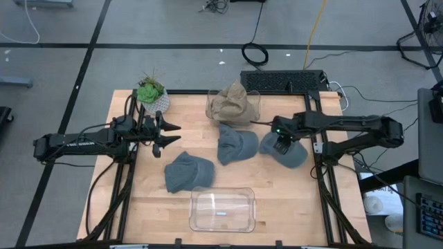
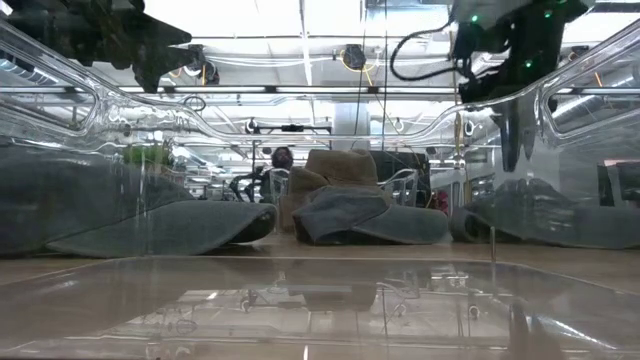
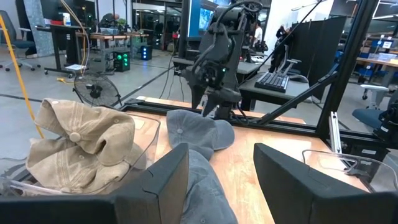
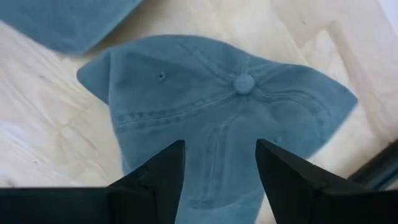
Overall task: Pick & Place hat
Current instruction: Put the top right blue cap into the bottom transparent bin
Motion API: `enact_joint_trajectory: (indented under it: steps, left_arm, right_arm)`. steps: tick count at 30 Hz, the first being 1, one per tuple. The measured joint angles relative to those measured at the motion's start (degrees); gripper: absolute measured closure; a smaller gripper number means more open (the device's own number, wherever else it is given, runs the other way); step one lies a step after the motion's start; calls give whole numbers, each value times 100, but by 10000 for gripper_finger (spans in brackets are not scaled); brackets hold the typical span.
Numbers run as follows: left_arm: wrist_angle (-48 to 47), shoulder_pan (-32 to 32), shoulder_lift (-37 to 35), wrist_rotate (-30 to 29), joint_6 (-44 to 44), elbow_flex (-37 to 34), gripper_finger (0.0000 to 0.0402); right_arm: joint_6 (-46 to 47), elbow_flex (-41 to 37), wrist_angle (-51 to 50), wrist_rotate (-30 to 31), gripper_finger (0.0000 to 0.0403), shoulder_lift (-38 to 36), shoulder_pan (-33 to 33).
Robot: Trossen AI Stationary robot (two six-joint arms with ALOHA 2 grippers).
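Observation:
Three blue-grey caps lie crown up on the wooden table: one at the right [image 1: 294,153], one in the middle [image 1: 235,145], one nearer the front left [image 1: 188,171]. My right gripper [image 1: 280,144] points down over the right cap [image 4: 230,106], open [image 4: 221,168], its fingers hanging above the crown without touching it [image 2: 510,130]. My left gripper [image 1: 173,135] waits open and level at the table's left [image 3: 221,180], facing the middle cap [image 3: 193,130]. A tan hat [image 1: 232,104] sits in a clear bin at the far edge.
An empty clear bin [image 1: 223,209] stands at the near edge, in front of the caps. The far clear bin [image 1: 256,104] holds the tan hat [image 3: 81,146]. A potted plant [image 1: 152,93] stands at the far left corner. A keyboard [image 1: 284,81] lies beyond the right edge.

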Motion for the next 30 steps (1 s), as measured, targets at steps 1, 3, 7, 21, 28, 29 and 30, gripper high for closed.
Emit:
enact_joint_trajectory:
  steps: [1, 3, 7, 21, 28, 29, 30]
  left_arm:
    - [0, 0, 1, 0, -2, 0, 211]
    - [-2, -2, 0, 0, -5, 0, 211]
    - [0, -1, 0, 0, -5, 2, 211]
    - [-2, 0, 0, 0, -5, 2, 211]
    - [-1, 0, 0, 0, 1, 2, 211]
    - [0, 0, 0, 0, -1, 2, 211]
    - [-2, 0, 2, 0, -5, 2, 211]
  right_arm:
    - [-95, 0, -1, 11, 216, 83, 0]
    - [-258, 0, -1, 14, 216, 251, -2]
    - [-271, 0, -14, 6, 216, 558, -2]
    - [-247, 0, -217, -1, 231, 1677, -2]
    - [-449, 0, -219, -158, 350, 1815, -2]
    - [-494, 0, -200, -159, 374, 1813, -2]
    - [-559, 0, -193, -163, 388, 1796, 0]
